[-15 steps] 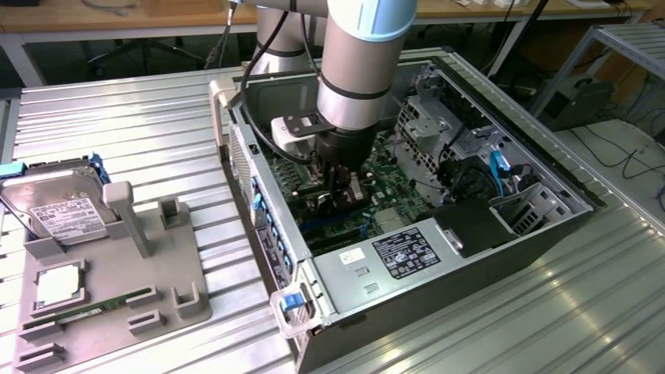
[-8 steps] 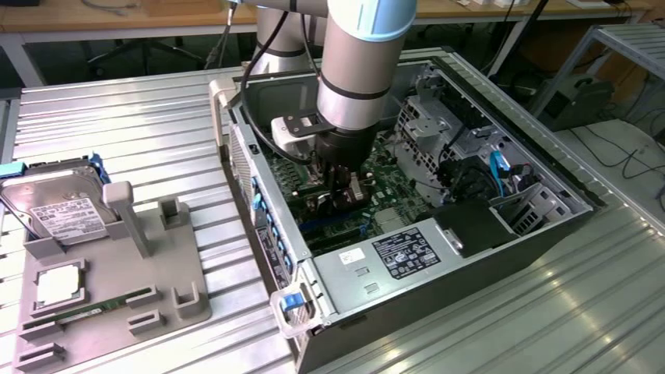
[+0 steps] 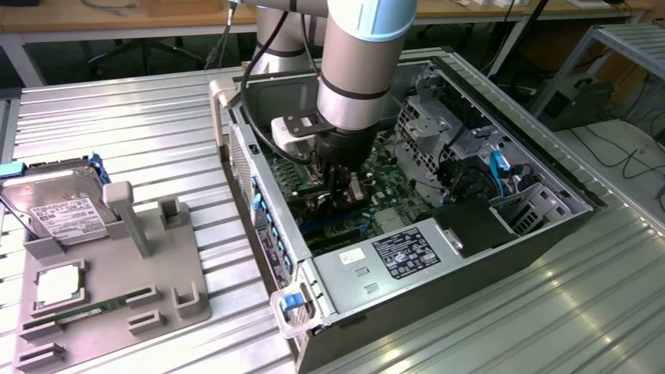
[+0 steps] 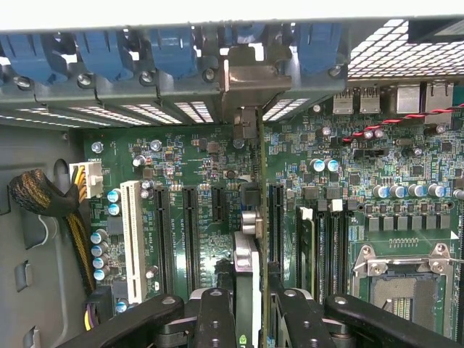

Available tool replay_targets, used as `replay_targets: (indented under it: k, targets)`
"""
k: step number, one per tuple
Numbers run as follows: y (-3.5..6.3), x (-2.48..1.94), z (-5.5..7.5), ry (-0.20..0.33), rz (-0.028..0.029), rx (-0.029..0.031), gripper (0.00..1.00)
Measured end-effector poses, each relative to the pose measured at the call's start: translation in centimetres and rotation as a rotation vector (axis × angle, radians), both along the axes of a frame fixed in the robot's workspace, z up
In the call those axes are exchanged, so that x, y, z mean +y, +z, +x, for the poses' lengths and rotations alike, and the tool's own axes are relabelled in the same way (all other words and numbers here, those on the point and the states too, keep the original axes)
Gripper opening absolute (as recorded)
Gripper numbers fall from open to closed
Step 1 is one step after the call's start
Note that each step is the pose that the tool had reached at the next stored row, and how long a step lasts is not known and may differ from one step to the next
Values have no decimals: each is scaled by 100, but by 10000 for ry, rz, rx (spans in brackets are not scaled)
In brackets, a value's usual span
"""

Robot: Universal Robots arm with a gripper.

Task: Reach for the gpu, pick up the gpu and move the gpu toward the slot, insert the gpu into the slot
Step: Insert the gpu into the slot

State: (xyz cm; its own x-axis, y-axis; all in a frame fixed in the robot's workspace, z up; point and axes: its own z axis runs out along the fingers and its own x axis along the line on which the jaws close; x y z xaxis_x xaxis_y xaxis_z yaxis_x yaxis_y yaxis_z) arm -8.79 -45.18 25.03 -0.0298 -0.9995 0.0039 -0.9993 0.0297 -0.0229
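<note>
Inside the open computer case, above the green motherboard: gripper clenched on the gpu.
Held edge-on between the black fingers, reaching away toward the case's rear brackets, just beside a long dark slot.

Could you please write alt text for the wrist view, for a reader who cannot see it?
The pincer holds the gpu edge-on above a green motherboard, between its long black expansion slots. The card's metal bracket reaches the case's rear wall beneath blue clips. An empty processor socket and a braided power cable flank the scene.
</note>
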Motion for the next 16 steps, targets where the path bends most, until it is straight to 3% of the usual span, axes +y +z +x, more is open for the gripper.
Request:
replay_targets:
  k: [16]
  targets:
    - [-21,1,1,-2,8,-3,27]
